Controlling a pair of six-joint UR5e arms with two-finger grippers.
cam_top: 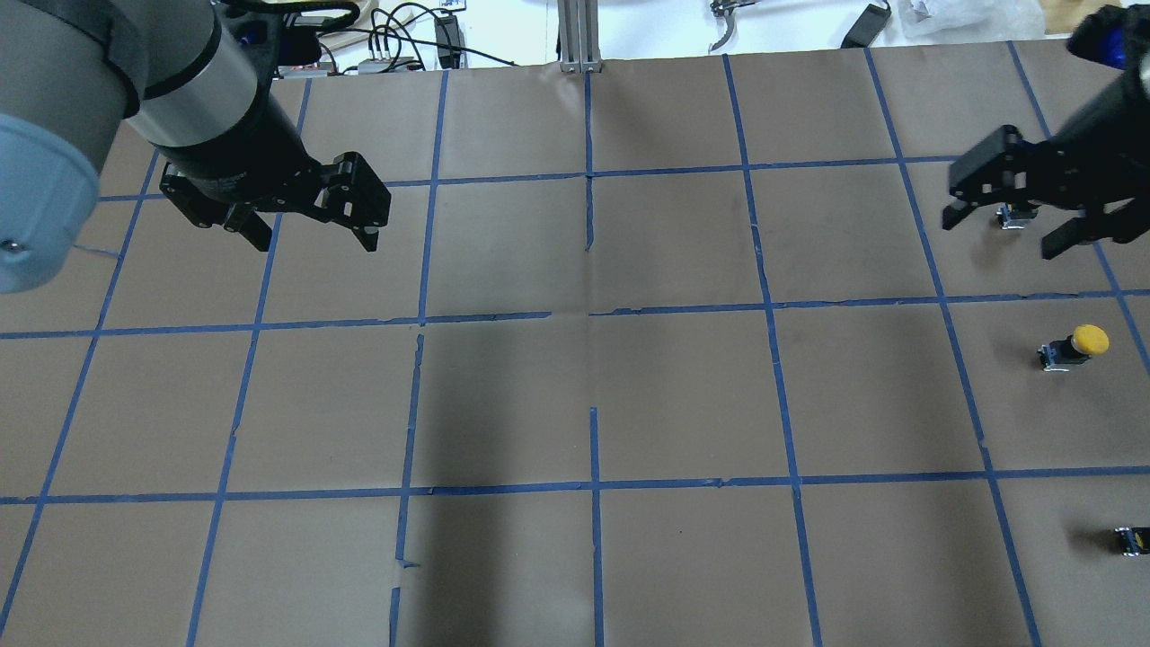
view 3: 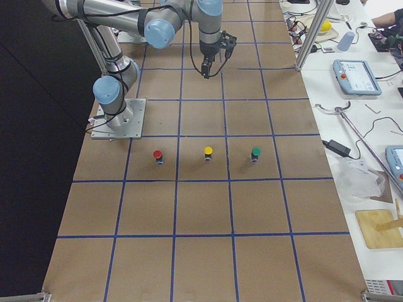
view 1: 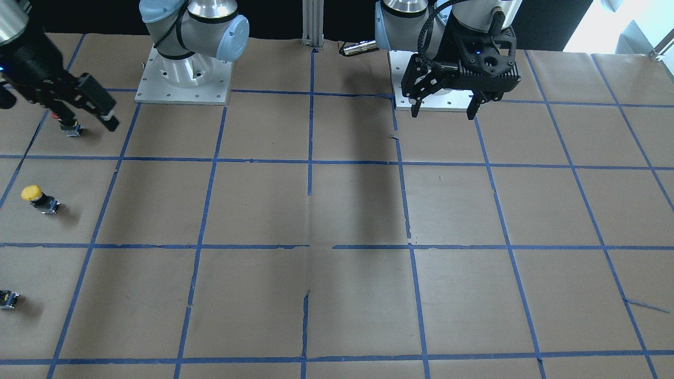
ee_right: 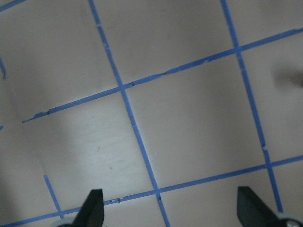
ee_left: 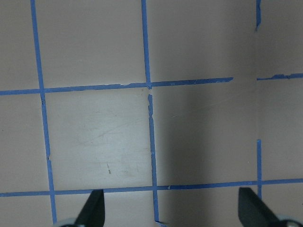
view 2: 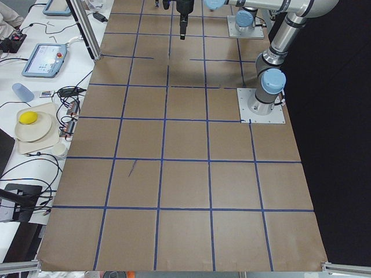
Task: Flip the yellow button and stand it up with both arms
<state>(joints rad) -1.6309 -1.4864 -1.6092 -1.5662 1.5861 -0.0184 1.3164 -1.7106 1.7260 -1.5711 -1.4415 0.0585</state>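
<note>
The yellow button [view 1: 39, 198] is at the table's end on my right side, also in the overhead view [cam_top: 1074, 347]. In the exterior right view [view 3: 208, 151] it stands with its yellow cap on top, between a red-capped and a green-capped button. My right gripper [view 1: 89, 122] is open and empty. It hangs high over bare table, inward from the red-capped button [view 3: 157, 154], one grid cell nearer my base than the yellow button [cam_top: 1011, 229]. My left gripper [view 1: 443, 115] is open and empty, raised near its own base, far from the buttons [cam_top: 314, 243]. Both wrist views show only taped paper between spread fingertips [ee_left: 97, 205] [ee_right: 94, 205].
The table is covered with brown paper [cam_top: 593, 395] and a blue tape grid. The green-capped button [view 3: 255, 153] stands in the same row, farther from my base. The two arm bases [view 1: 183, 79] [view 1: 437, 97] are at the robot's edge. Cables and devices lie beyond the far edge [cam_top: 395, 45].
</note>
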